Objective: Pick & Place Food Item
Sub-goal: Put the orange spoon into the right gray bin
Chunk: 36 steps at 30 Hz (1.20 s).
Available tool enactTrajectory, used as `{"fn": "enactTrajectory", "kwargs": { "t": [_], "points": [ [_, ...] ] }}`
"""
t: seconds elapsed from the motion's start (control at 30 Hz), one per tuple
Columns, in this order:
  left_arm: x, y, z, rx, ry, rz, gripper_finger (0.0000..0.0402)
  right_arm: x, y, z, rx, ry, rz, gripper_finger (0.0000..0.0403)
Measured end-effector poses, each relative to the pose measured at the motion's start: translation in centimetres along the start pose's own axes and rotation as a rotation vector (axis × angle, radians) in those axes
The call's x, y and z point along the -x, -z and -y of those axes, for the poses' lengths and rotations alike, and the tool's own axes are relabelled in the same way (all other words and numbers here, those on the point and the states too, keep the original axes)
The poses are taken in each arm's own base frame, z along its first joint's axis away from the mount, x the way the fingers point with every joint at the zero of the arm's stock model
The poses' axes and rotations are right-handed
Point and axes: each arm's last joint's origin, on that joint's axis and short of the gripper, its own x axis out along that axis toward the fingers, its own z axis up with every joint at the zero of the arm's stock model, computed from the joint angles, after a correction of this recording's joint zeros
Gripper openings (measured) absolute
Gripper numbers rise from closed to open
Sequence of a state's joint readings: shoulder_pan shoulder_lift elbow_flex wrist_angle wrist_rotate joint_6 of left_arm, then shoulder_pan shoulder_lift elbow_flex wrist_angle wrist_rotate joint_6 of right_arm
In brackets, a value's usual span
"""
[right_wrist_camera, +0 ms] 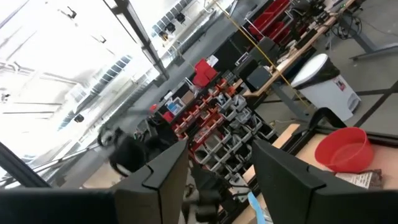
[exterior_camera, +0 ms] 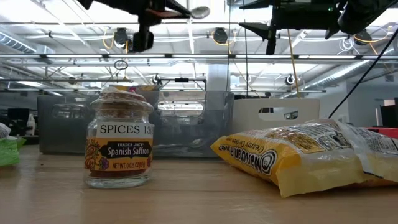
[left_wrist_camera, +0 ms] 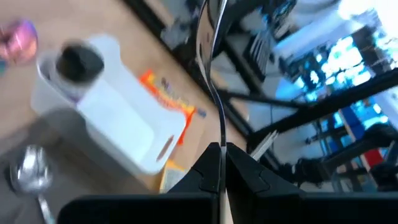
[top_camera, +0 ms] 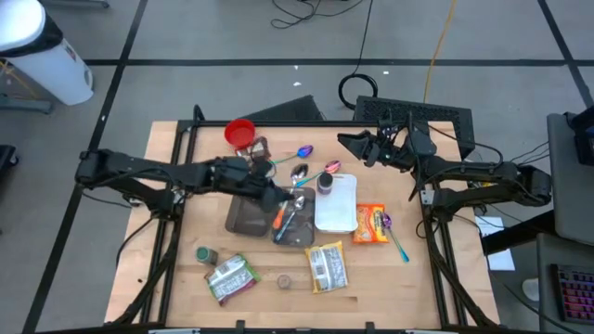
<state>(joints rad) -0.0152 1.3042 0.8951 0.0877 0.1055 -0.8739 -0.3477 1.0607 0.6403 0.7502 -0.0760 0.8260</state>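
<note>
Spice jar (exterior_camera: pixel 118 140) foremost — left hand (left_wrist_camera: pixel 219 163) raised, clenched on spoon (left_wrist_camera: pixel 211 62); right hand (right_wrist_camera: pixel 214 165) released, aloft.

Stuff being counted on the table: four spoons (top_camera: pixel 299 173), three snack packs (top_camera: pixel 328 265), three jars (top_camera: pixel 206 255), one red bowl (top_camera: pixel 239 133), one white tub (top_camera: pixel 336 203), one dark tray (top_camera: pixel 248 217). Two arms being seen.

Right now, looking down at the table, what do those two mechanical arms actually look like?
Both arms are dark, nearly black, built of slim jointed segments that reach in from opposite sides of the wooden table. The left arm and right arm look alike. Each ends in a gripper with two flat, dark, angular jaws: left gripper, right gripper. Thin cables trail beside the right arm's base.
</note>
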Motion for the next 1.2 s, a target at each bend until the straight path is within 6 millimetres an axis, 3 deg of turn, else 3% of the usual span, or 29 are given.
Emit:
{"fn": "enactTrajectory", "kwargs": {
  "t": [0.3,1.0,1.2],
  "points": [
    [-2.8,1.2,-1.1,0.084,-0.047,-0.083,0.0006,0.0,0.1,0.1,-0.001,0.012,-0.011,0.0169],
    [-4.6,3.3,-2.7,0.205,-0.238,-0.115,0.0006,0.0,0.1,0.5,0.050,0.081,0.017,0.0167],
    [-6.2,2.9,-2.4,0.152,-0.311,-0.178,0.0006,0.0,0.2,0.6,0.054,0.097,0.017,0.0167]
  ]
}}
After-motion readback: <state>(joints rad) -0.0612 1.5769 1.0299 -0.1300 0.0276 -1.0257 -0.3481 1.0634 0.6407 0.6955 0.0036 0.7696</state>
